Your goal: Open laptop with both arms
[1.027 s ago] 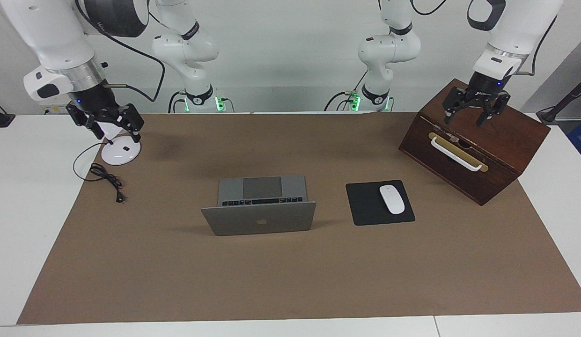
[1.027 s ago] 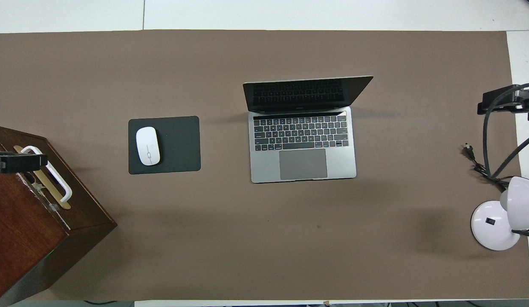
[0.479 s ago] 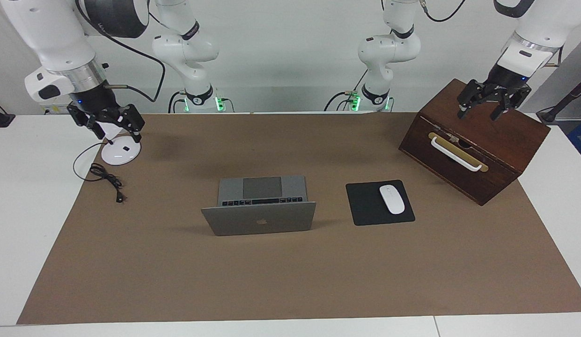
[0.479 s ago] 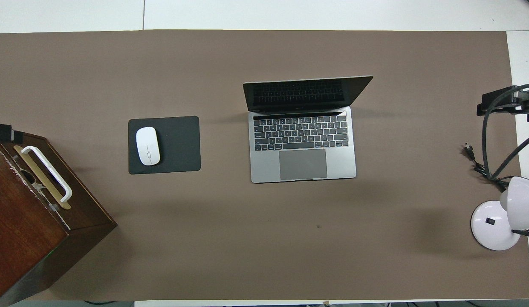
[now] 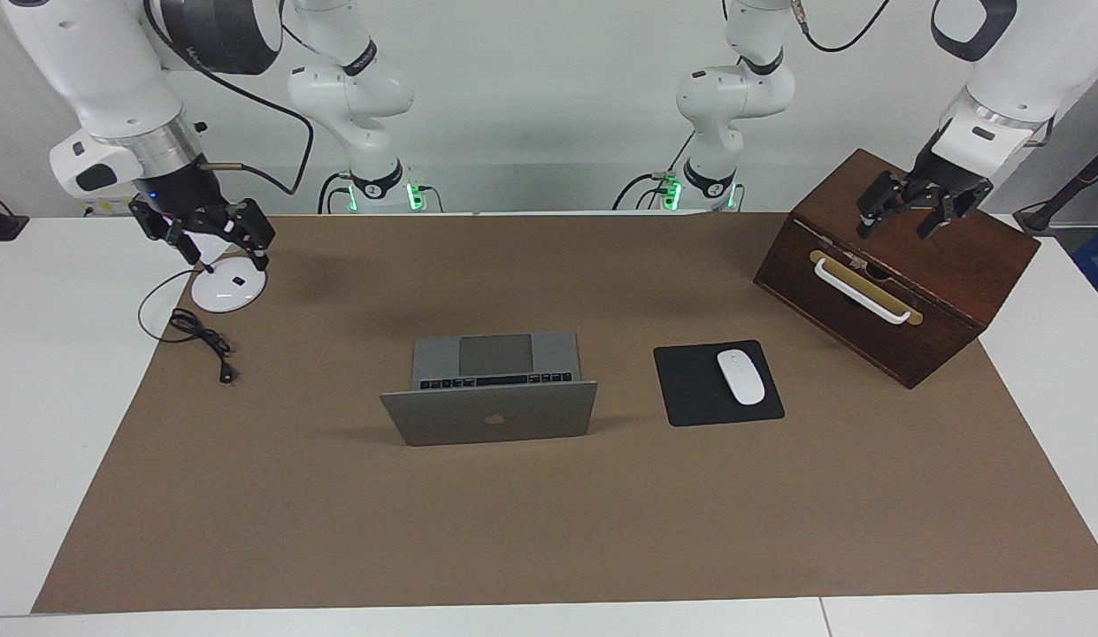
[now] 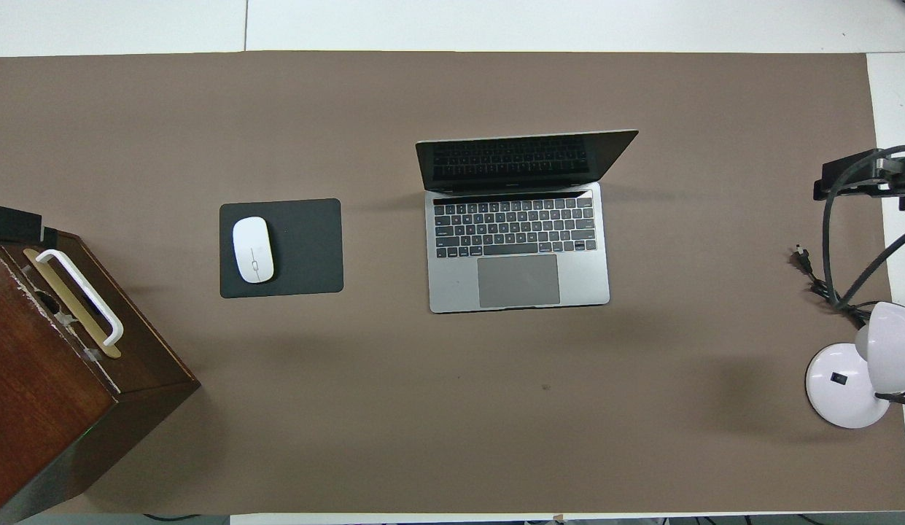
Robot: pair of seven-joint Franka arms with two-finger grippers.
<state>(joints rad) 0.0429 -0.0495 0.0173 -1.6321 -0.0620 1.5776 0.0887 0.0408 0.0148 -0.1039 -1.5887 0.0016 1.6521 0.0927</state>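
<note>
Left jaws [image 5: 911, 215] lifted higher over box [image 5: 973, 257]; laptop [image 5: 491, 389] unchanged.

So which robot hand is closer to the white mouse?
The left one. The left end effector hangs over the wooden box, which stands near the mouse. The right end effector hangs near the lamp base, at the table's other end.

A matt brushed-metal laptop [image 6: 518, 281] with a glossy dark screen sits on a matt brown paper-like sheet [image 6: 452, 437] covering the smooth white worktop [image 5: 53, 372]; a glossy white plastic mouse [image 6: 252, 249] rests on a matt black pad [image 6: 306, 248], near a polished dark wooden box [image 5: 902, 292].
</note>
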